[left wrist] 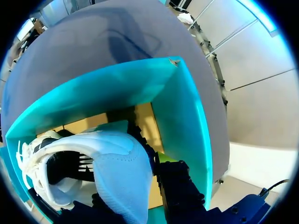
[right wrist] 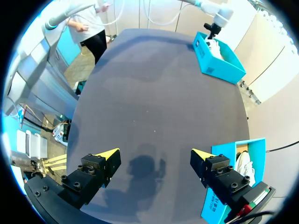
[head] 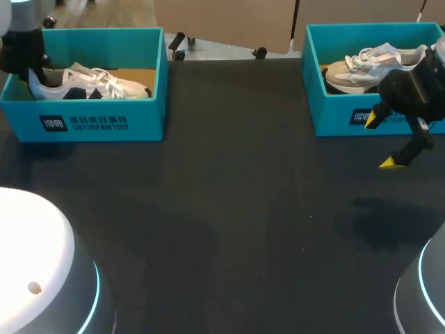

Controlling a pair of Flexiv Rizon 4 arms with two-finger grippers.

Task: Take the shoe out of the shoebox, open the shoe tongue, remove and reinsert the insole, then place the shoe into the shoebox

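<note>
A white and black shoe (head: pixel 90 85) lies in the teal left shoebox (head: pixel 104 122) at the table's far left. My left gripper (head: pixel 33 68) reaches into that box at the shoe's heel. In the left wrist view the gripper (left wrist: pixel 122 186) is shut on the white heel of the shoe (left wrist: pixel 117 163), one finger (left wrist: pixel 174 179) inside the box wall (left wrist: pixel 184 121). My right gripper (head: pixel 384 141) hangs open and holds nothing, just in front of the right shoebox (head: pixel 334 115), which holds a beige shoe (head: pixel 361 66). From the right wrist, the gripper (right wrist: pixel 155 154) hovers over bare table.
The two teal boxes stand at the far corners, with the dark tabletop (head: pixel 229 223) between them and toward the front. In the right wrist view the right shoebox (right wrist: pixel 229 154) lies beside one finger, and the left shoebox (right wrist: pixel 217 58) stands far ahead.
</note>
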